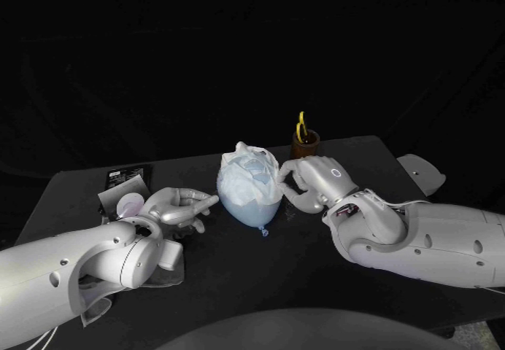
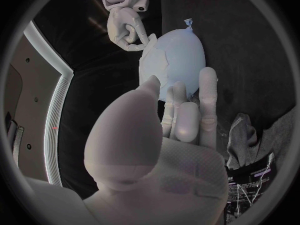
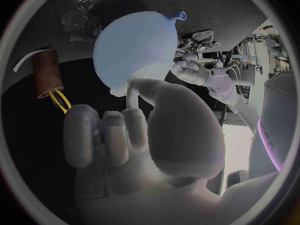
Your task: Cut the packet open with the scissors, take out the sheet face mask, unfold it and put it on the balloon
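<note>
My right hand (image 1: pixel 311 182) is at the right side of the balloon (image 1: pixel 250 205), thumb and a finger closed on the edge of the sheet face mask (image 1: pixel 250 164) while my other fingers curl in. The mask lies crumpled and white over the far, upper part of the balloon, with the pale blue skin bare below it. The balloon rests on the black table (image 1: pixel 316 288) about the middle, between my two hands, its knot pointing toward the near edge. My left hand (image 1: pixel 179 206) is on the balloon's left side and grips nothing; a fingertip reaches out and touches the balloon's skin, and from my left wrist I see the fingers (image 2: pixel 208 92) stretched toward it, apart from one another. From that same wrist my right hand (image 2: pixel 128 27) shows on the balloon's other side, pinching at the mask's rim. The packet (image 1: pixel 126 175) lies at the far left of the table, beyond my left hand and well apart from the balloon. The scissors (image 1: pixel 301 124) stand with their yellow handles up in a brown holder (image 1: pixel 305 147) at the far edge, just beyond my right hand.
</note>
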Robot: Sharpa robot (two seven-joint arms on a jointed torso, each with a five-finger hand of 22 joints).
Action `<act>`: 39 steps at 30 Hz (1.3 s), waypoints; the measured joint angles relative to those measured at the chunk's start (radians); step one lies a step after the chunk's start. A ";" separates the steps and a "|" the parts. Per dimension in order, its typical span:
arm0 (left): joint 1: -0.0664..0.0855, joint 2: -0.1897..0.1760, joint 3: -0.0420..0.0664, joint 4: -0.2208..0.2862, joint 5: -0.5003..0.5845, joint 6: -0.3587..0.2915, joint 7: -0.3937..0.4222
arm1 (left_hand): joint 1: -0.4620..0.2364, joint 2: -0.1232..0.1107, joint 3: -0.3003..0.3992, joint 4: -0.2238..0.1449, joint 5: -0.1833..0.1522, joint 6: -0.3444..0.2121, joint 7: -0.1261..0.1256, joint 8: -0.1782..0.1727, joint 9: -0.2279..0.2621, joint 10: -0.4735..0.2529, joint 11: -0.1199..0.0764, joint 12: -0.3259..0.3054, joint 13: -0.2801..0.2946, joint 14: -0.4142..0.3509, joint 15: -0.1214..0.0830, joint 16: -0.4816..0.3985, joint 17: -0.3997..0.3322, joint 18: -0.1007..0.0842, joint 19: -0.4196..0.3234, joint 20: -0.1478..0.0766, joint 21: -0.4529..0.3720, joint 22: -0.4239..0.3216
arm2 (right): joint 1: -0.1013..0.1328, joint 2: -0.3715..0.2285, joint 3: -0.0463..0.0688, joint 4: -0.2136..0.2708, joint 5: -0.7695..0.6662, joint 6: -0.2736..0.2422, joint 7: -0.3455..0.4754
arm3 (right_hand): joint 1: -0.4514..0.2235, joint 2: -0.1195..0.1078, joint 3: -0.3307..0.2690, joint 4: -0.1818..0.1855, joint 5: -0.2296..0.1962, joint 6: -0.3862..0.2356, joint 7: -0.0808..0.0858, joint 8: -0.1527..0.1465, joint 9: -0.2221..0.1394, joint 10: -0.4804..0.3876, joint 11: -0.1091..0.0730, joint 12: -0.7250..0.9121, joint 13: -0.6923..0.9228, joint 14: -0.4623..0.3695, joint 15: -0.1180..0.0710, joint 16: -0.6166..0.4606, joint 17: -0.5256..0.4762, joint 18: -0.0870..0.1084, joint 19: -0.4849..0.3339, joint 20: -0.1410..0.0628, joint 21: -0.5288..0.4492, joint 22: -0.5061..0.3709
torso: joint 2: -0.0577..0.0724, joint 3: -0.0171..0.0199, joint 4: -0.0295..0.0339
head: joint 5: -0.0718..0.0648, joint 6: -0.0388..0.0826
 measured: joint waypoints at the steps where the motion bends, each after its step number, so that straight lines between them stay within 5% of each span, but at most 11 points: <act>1: 0.000 0.000 0.000 0.000 0.000 0.000 0.000 | 0.000 0.000 0.000 0.000 0.000 0.000 0.000 0.000 0.000 0.000 0.000 0.000 0.000 0.000 0.000 0.000 0.000 0.000 0.000 0.000 0.000 0.000 | 0.000 -0.001 0.000 0.000 0.002 -0.001 0.000 | -0.005 0.003 0.012 -0.006 -0.012 0.002 -0.003 0.004 0.000 0.000 0.000 0.001 0.000 0.000 0.000 0.000 0.000 0.000 0.001 0.000 0.001 0.000 | 0.000 0.0000 0.0000 | -0.001 0.000; 11: 0.000 -0.001 0.000 0.000 0.001 0.002 0.001 | 0.000 0.000 0.000 0.000 0.000 0.000 0.000 0.000 0.000 0.000 0.000 0.000 0.000 0.000 0.000 0.003 0.000 0.000 0.000 0.000 0.005 0.000 | -0.003 -0.018 0.000 0.002 0.036 -0.007 0.001 | -0.038 0.025 0.078 -0.051 -0.102 0.007 0.000 0.008 0.000 0.000 0.000 0.013 -0.001 0.000 0.000 0.000 0.000 0.000 0.004 -0.004 0.018 -0.001 | 0.000 0.0007 -0.0001 | -0.004 0.000; 39: 0.000 -0.001 0.000 -0.003 0.005 0.004 0.001 | 0.000 0.000 0.000 0.000 0.000 0.000 0.000 0.005 0.000 0.000 0.000 0.000 -0.001 0.000 0.000 0.003 0.000 0.004 0.004 -0.004 0.005 0.001 | -0.030 -0.040 0.000 -0.006 0.122 0.021 -0.007 | -0.044 0.024 0.090 -0.063 -0.121 0.009 0.001 0.009 0.000 0.000 0.000 0.022 0.000 -0.004 -0.003 -0.003 0.000 0.000 0.003 -0.003 0.022 0.000 | 0.000 0.0005 0.0003 | -0.008 -0.002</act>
